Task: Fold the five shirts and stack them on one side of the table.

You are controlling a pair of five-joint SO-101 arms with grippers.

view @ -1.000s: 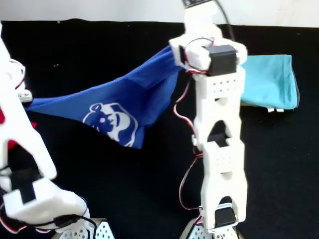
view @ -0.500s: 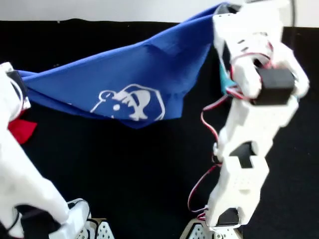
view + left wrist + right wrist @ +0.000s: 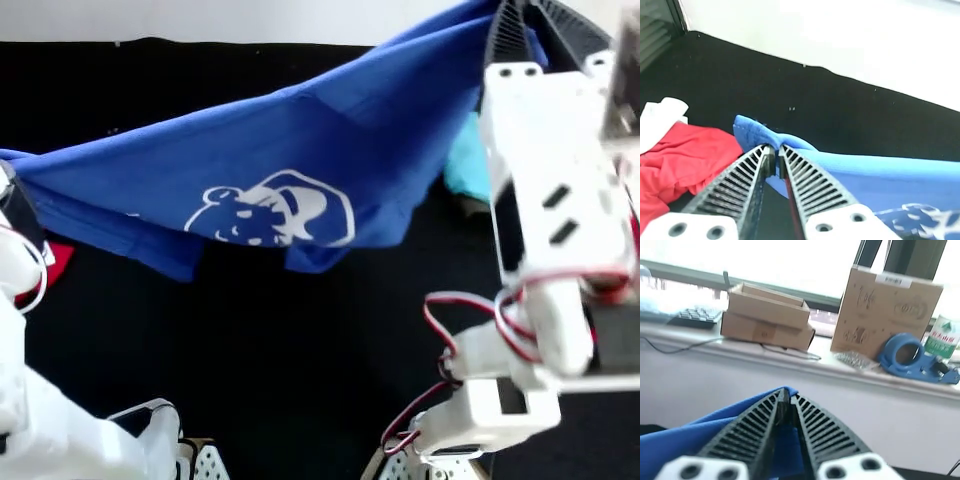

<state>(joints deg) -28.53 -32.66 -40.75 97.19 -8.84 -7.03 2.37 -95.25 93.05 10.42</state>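
In the high view, the blue shirt (image 3: 300, 160) is hanging in the air over the black bench (image 3: 300, 380), stretched from the left edge up toward the far right corner. The right arm (image 3: 545, 200) is now standing much higher and nearer the camera than half a second ago, and the shirt's right end has risen with it. The white print (image 3: 275, 215) is showing lower on the sagging cloth. The teal shirt (image 3: 465, 165), which lay in plain sight near the far right corner a second ago, is now peeking out between the blue cloth and the arm. A bit of the red shirt (image 3: 45, 262) is lying at the left edge, beside the left arm (image 3: 40, 440).

In the left wrist view, the left gripper (image 3: 774, 150) is pinching a hemmed corner of the blue shirt (image 3: 865, 175), its fingers (image 3: 805, 180) clamped on the cloth. The red shirt (image 3: 685, 155) is lying crumpled on the bench (image 3: 790, 85) below, with a white cloth (image 3: 660, 112) touching it.

In the right wrist view, the right gripper (image 3: 786, 405) is gripping the shirt's other end (image 3: 670, 445), fingers (image 3: 820, 432) pressed together on the fabric. Behind it, cardboard boxes (image 3: 765, 315) and a blue tape dispenser (image 3: 910, 357) are sitting on a window ledge.
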